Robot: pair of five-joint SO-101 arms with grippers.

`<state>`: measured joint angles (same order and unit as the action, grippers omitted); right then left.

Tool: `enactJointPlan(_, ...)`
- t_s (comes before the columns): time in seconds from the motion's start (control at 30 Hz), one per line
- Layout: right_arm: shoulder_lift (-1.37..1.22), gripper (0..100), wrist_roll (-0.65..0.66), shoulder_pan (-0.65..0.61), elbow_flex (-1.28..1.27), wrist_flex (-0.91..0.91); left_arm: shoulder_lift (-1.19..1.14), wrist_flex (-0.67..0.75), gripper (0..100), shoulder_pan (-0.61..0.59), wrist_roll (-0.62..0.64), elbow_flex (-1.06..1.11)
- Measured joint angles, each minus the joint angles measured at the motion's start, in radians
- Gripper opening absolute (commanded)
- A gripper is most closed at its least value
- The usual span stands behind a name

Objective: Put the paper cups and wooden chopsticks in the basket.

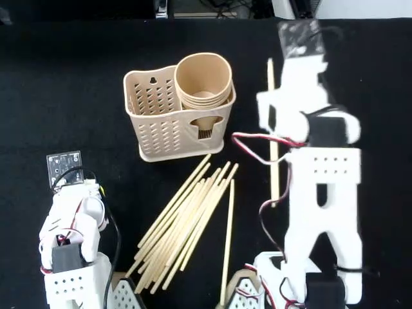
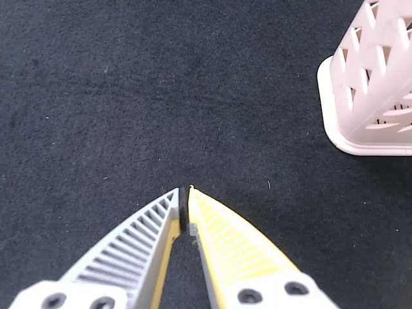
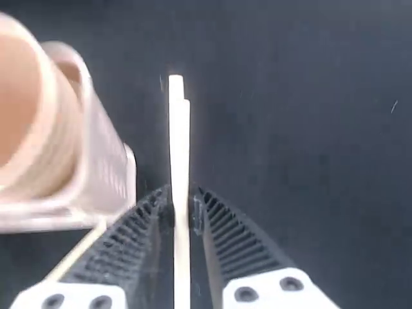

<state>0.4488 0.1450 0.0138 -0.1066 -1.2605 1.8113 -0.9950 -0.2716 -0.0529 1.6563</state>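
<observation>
A beige perforated basket (image 1: 154, 122) stands at the table's middle back, with a stack of paper cups (image 1: 203, 80) in its right compartment. Several wooden chopsticks (image 1: 187, 222) lie fanned out on the black cloth in front of it. My right gripper (image 3: 182, 215) is shut on a pair of chopsticks (image 3: 178, 141), held above the cloth just right of the basket (image 3: 96, 174) and cups (image 3: 26, 122); the same chopsticks (image 1: 273, 135) run lengthwise under the right arm. My left gripper (image 2: 183, 193) is shut and empty over bare cloth at the front left, with the basket's corner (image 2: 373, 84) nearby.
One more chopstick (image 1: 228, 238) lies apart from the pile, near the front edge. The left arm's base (image 1: 67, 251) sits at the front left. Bare black cloth surrounds the basket on the left and back.
</observation>
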Motion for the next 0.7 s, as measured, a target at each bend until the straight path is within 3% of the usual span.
enactJointPlan(0.47, 0.002, 1.1, -0.101, -0.198, 0.629, -0.086, 0.0, 0.035, 5, 0.0, -0.002, 0.018)
enactJointPlan(0.7, 0.003, 1.1, -0.17, -0.394, 0.68, 0.034, 0.0, 0.035, 5, 0.0, -0.002, 0.018)
